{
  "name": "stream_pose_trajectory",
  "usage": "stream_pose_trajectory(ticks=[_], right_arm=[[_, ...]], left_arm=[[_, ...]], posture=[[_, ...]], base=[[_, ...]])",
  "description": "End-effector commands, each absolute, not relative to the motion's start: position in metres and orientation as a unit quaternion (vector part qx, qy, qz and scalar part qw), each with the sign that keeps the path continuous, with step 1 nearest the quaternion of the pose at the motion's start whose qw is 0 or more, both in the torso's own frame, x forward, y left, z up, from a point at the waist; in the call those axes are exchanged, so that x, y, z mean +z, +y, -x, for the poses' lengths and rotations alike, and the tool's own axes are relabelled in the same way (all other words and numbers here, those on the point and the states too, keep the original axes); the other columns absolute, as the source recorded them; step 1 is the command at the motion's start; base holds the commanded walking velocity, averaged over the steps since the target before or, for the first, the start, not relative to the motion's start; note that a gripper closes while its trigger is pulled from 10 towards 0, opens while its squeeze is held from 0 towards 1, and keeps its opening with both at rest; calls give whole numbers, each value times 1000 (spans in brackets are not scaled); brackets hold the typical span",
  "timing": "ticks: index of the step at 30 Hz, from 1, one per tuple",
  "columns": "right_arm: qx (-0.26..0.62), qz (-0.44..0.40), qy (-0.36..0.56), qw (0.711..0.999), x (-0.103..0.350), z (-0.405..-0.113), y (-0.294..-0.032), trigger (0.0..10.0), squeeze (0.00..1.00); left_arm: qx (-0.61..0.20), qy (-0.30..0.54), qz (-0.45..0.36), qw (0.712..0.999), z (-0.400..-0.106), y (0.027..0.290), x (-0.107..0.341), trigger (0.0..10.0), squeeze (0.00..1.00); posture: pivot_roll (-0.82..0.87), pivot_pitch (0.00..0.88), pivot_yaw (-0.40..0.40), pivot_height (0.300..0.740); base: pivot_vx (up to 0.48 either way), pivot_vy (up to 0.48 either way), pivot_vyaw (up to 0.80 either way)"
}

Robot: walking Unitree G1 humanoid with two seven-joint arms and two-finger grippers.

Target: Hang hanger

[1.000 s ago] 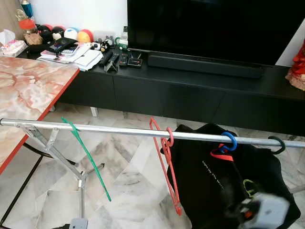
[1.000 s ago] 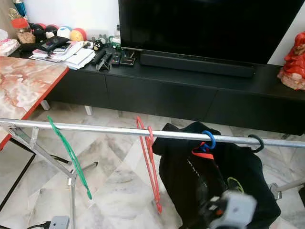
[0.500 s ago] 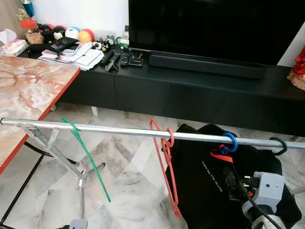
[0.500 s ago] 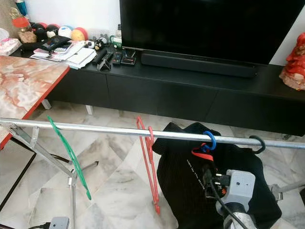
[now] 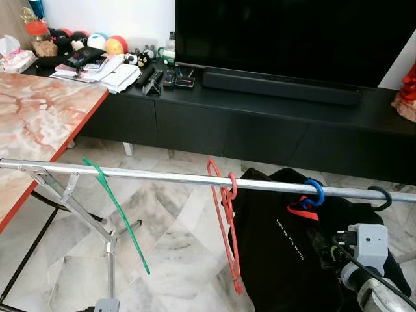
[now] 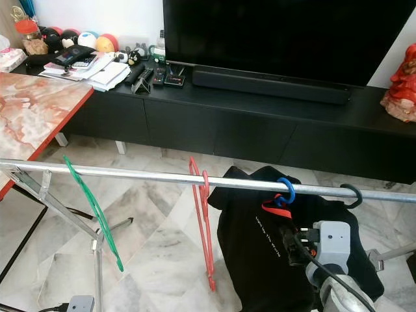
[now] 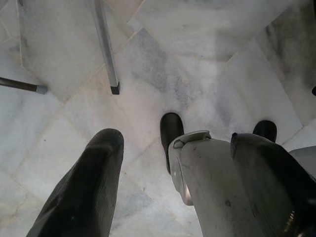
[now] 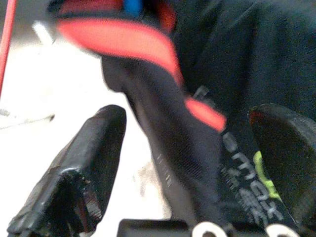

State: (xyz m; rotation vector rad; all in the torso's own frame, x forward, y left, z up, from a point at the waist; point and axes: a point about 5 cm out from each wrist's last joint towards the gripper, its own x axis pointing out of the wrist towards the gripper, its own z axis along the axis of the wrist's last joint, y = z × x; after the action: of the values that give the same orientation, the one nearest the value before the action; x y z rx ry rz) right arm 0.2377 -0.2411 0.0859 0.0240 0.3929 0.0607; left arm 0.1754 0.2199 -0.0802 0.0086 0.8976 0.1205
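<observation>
A silver rail [image 5: 162,175] crosses in front of me. On it hang a green hanger [image 5: 120,214], a red hanger [image 5: 229,227] and a blue hanger [image 5: 315,192] carrying a black shirt [image 5: 279,260]. A black hook [image 5: 380,195] sits at the rail's far right. My right gripper [image 5: 323,249] is raised low on the right, against the shirt's front below the blue hook. In the right wrist view its fingers [image 8: 79,168] stand open, with the shirt's red-trimmed collar [image 8: 123,39] just ahead. My left gripper [image 7: 175,139] hangs open over the floor.
A black TV cabinet [image 5: 260,123] with a large screen runs along the back. A marble-topped table [image 5: 32,123] stands at the left. The rack's folding legs [image 5: 84,221] spread over the marble floor below the green hanger.
My right gripper has moved forward and now points at the black shirt. The hangers on the rail have stayed put.
</observation>
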Motion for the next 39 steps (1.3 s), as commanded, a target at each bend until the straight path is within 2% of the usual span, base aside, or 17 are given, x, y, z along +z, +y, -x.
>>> stream_pose_trajectory(ticks=[1,12,13,14,18,19,20,29,30,31,39], right_arm=[[45,-11,216,975,81,-238,-242,10000,0],[64,11,231,971,75,-252,-243,10000,0],[53,13,233,971,74,-254,-245,392,0],[40,14,236,971,72,-257,-246,0,0],[42,17,236,971,72,-260,-244,0,0],[43,16,237,970,71,-261,-242,3686,0],[43,18,244,969,68,-262,-239,10000,0],[45,13,246,968,61,-269,-230,10000,0],[49,11,240,970,61,-270,-227,8078,0],[52,10,234,971,62,-271,-225,0,0],[60,0,209,976,65,-276,-214,0,0]], left_arm=[[61,445,0,894,-169,219,-84,10000,0],[65,442,0,895,-169,220,-83,10000,0],[65,442,0,895,-169,220,-83,10000,0],[66,442,1,895,-169,220,-83,10000,0],[66,441,1,895,-169,220,-83,10000,0],[65,441,1,895,-169,220,-83,10000,0],[66,440,2,896,-169,220,-83,10000,0],[68,436,7,897,-171,219,-83,10000,0],[68,436,7,897,-170,219,-83,10000,0],[68,437,7,897,-170,219,-83,10000,0],[68,439,6,896,-168,219,-84,10000,0]], posture=[[23,160,-92,740],[29,169,-90,740],[33,172,-90,740],[33,172,-90,740],[35,174,-91,740],[36,173,-92,740],[36,173,-92,740],[47,174,-93,740],[47,174,-93,740],[47,173,-93,740],[55,165,-89,740]], base=[[0,0,0],[0,0,0],[0,0,0],[0,0,0],[0,0,0],[0,0,0],[0,0,0],[0,0,0],[0,0,0],[0,0,0],[0,0,0]])
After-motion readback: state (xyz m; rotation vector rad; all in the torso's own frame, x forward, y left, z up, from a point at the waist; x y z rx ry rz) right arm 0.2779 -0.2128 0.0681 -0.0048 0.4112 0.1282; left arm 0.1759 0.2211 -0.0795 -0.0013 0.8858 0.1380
